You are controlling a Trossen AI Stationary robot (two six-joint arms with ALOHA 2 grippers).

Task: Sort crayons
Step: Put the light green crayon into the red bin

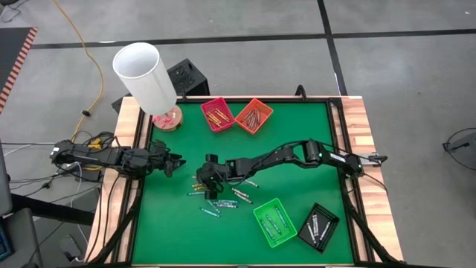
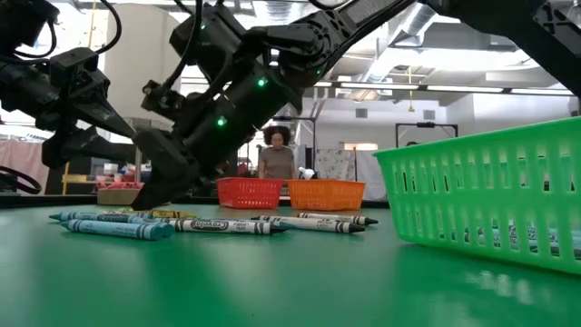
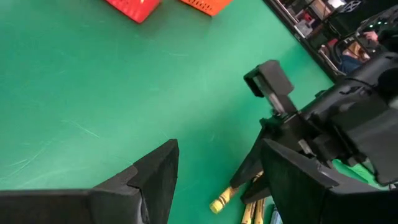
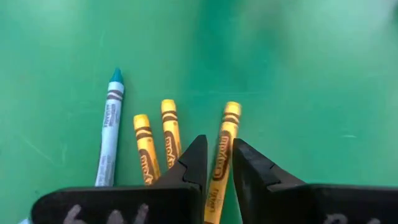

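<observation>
A yellow crayon (image 4: pixel 222 158) is between the right gripper's open fingers.
Closing on it is called for next, judged tray-bound (left gripper (image 3: pixel 214 171) waits spread at the mat's left).

Bright, even overhead light fills every view, and shadows on the green bench (image 1: pixel 297 141) are soft and faint. The low view looks into lit ceiling fixtures, leaving the arms dark silhouettes. The near green basket (image 2: pixel 490 195) looks slightly soft.
</observation>
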